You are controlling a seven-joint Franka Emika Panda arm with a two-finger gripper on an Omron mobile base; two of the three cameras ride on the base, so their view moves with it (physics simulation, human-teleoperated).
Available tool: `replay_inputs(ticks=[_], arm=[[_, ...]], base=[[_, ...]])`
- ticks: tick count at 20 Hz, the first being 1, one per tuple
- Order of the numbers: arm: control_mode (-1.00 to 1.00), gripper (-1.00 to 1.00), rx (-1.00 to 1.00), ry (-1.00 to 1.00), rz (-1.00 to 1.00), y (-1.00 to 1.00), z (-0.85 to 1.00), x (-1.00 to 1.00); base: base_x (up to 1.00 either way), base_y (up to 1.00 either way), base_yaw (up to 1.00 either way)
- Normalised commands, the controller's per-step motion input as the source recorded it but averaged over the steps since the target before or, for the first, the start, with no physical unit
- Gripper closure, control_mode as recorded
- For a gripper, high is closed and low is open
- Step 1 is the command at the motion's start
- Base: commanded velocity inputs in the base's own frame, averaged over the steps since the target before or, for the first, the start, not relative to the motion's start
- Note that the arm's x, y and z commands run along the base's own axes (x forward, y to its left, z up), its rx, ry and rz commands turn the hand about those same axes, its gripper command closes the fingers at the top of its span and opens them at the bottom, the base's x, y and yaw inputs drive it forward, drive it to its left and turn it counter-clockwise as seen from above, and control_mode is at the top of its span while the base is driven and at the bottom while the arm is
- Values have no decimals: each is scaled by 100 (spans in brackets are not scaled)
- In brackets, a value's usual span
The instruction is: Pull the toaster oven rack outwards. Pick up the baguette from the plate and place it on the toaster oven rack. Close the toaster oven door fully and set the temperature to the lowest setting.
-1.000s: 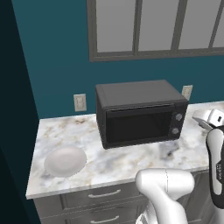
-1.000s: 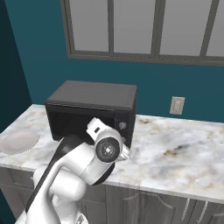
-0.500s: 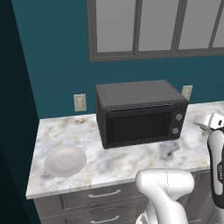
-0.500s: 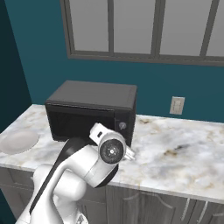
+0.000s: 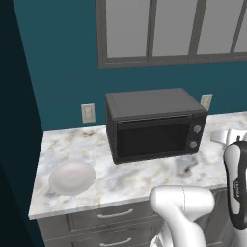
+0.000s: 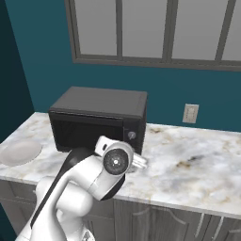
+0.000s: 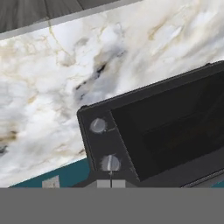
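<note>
Left base view: plate [image 5: 72,177] bare, toaster oven door [image 5: 152,139] shut

Rose from the near edge as a thick white arm [image 5: 185,210], base link bulging low in the left base view. Bent at a dark-jointed elbow, with a dark-banded forearm [image 5: 237,185] standing upright at the far right of that view. Turned a round wrist joint [image 6: 116,162] toward the right base camera. Ended in the gripper [image 6: 138,162], reaching right from the wrist; jaws pressed together, apparently gripping nothing, though the fingertips were small and partly hidden behind the wrist.
</note>
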Motion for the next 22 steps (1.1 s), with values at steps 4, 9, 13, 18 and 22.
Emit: replay_inputs(ticks=[4, 9, 13, 18, 22], arm=[[-100, 100, -13, -21, 0, 22, -30, 1], [-100, 100, -15, -26, 0, 26, -29, 0], [-100, 100, -16, -30, 0, 30, -35, 6], [-100, 100, -13, -32, 0, 39, -36, 12], [-100, 100, -8, -31, 0, 42, -32, 16]], base=[[0, 0, 0], [0, 0, 0], [0, 0, 0], [0, 0, 0], [0, 0, 0]])
